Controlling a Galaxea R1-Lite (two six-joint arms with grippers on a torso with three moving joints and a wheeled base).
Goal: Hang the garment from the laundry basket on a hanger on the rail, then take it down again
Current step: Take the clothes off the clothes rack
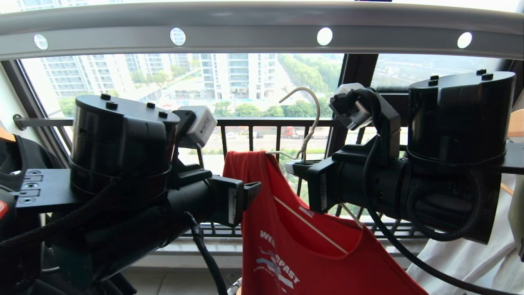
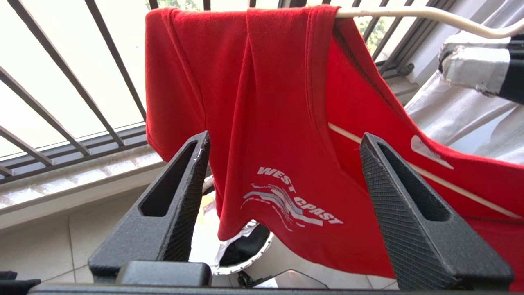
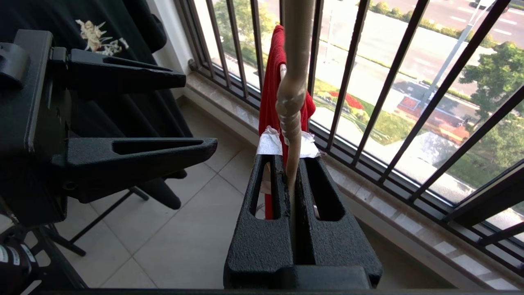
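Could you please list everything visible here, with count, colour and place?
red short-sleeved T-shirt: one, red with white lettering, draped on the hanger.
thin off-white wire hanger: one, off-white, neck clamped in the right end effector, below the rail.
long grey metal rail: one, grey with round holes, overhead.
dark window railing: one, black, behind.
black printed T-shirt: one, far left.
left end effector: open, before the T-shirt.
right end effector: shut on the hanger.

- Grey rail [image 1: 254,30] with round holes running across the top, in front of a window.
- Off-white wire hanger [image 1: 305,123] below the rail, hook free in the air, neck pinched in the right gripper [image 1: 295,167].
- Red T-shirt [image 1: 294,246] draped over the hanger, white lettering on the chest.
- Left gripper [image 1: 249,192] just beside the shirt's shoulder edge.
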